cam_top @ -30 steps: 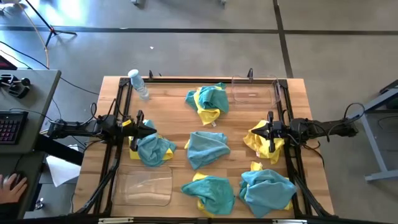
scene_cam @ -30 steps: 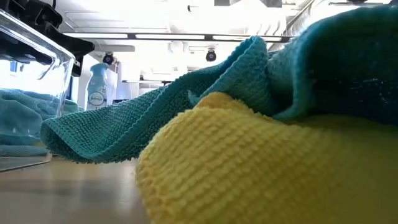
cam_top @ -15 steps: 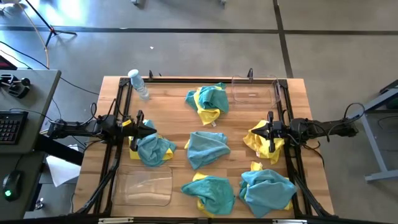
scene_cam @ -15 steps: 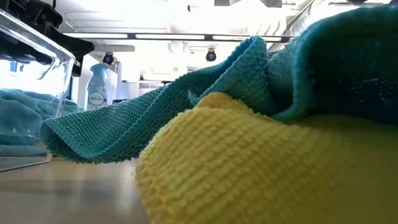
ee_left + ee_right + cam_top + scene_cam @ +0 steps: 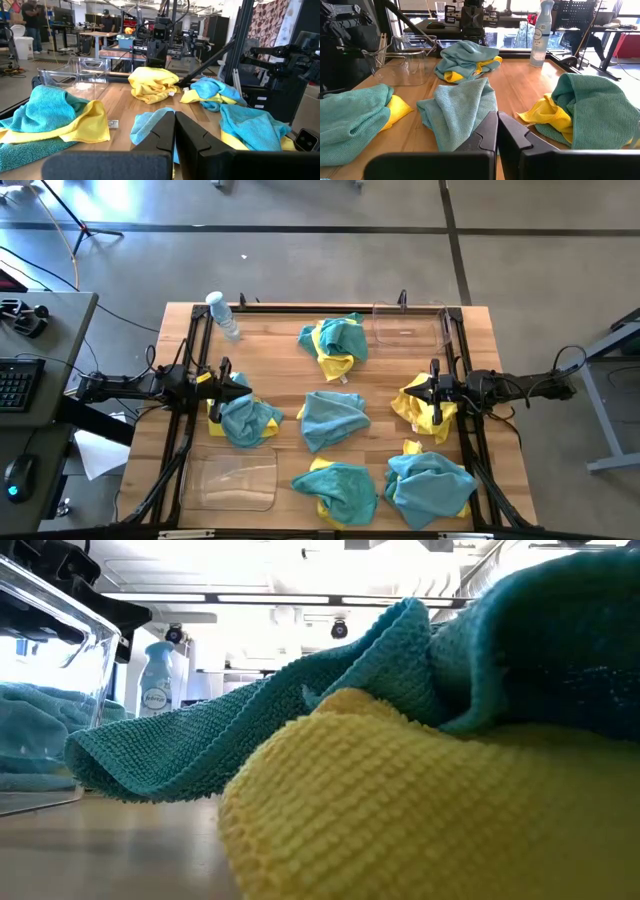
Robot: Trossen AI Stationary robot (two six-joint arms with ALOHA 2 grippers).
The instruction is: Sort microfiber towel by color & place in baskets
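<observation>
Teal-blue and yellow microfiber towels lie crumpled in several heaps on the wooden table: a mixed heap at the far middle (image 5: 333, 340), a teal one in the centre (image 5: 333, 418), a yellow one at the right (image 5: 425, 408), and mixed ones at the left (image 5: 248, 420), near middle (image 5: 338, 490) and near right (image 5: 430, 485). One clear basket (image 5: 408, 328) stands at the far right, another (image 5: 232, 480) at the near left. My left gripper (image 5: 175, 114) hangs shut above the left heap (image 5: 228, 383). My right gripper (image 5: 497, 114) hangs shut above the yellow heap (image 5: 425, 388). Neither holds anything.
A spray bottle (image 5: 222, 313) stands at the far left corner of the table. Dark frame rails (image 5: 190, 360) run along both side edges. A desk with a keyboard (image 5: 20, 385) stands left of the table. Bare wood shows between the heaps.
</observation>
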